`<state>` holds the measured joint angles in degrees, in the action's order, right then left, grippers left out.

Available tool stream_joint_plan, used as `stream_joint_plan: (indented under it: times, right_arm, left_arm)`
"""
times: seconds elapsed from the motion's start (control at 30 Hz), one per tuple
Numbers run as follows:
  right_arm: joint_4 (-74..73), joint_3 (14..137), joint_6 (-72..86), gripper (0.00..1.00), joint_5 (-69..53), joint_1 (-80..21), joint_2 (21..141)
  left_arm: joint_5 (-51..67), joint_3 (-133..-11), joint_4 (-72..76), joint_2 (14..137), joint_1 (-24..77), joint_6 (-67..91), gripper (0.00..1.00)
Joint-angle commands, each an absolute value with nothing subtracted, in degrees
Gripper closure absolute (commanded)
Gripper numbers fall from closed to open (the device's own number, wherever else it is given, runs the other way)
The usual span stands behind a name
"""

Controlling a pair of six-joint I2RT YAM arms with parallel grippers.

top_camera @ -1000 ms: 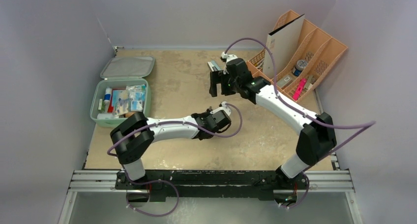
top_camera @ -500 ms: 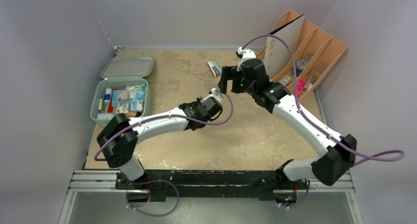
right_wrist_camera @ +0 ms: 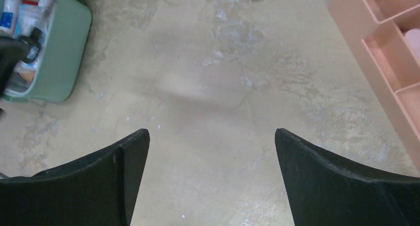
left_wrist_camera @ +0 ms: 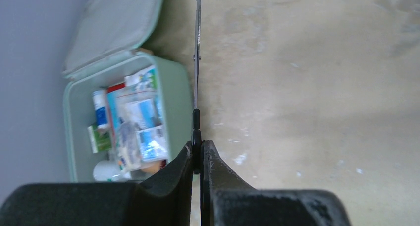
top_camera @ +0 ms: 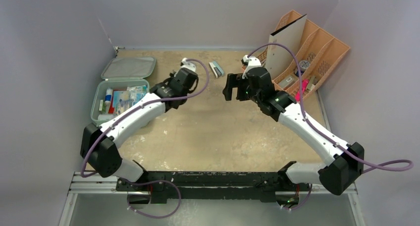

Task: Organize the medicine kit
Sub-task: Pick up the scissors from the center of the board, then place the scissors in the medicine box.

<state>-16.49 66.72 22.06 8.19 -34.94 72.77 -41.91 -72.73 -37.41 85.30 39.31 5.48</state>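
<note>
A mottled tan table [top_camera: 223,132] sits boxed in by pale grey walls [top_camera: 49,37], with two arms bolted at its near edge. The single medicine kit [top_camera: 95,107] lies open at the left side of the table, its lid folded flat toward the far wall and its tray packed with small boxes, packets and bottles. Just right of the kit's hinge line, the left gripper [top_camera: 181,80] hangs over the bare tabletop. Its fingers [left_wrist_camera: 181,159] are pinched together on one thin flat item [left_wrist_camera: 197,62], which is seen edge-on so that I cannot tell what it is. Farther right of the kit, toward the far wall, lies one small teal-and-white stapler [top_camera: 215,69]. Beyond that, the right gripper [top_camera: 232,87] hovers with its two fingers [right_wrist_camera: 126,151] spread wide and nothing between them. Well apart from the kit, at the opposite side of the table, stands one peach slotted organizer [top_camera: 333,46] with a single white board [top_camera: 286,41] upright in it.
</note>
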Motion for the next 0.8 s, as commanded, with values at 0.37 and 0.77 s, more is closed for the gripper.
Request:
stream_joint_plan:
  times: [0.37, 0.77]
  right_arm:
    - [-9.8, 59.9, 25.7, 0.01, -1.1, -35.1, 70.7]
    - [-7.3, 57.0, 26.7, 0.01, -7.1, -35.1, 69.4]
  left_arm:
    - [-41.2, -65.5, -32.8, 78.9, 16.5, -7.4, 1.0]
    - [-43.9, -60.7, -22.9, 82.5, 3.6, -11.5, 1.0]
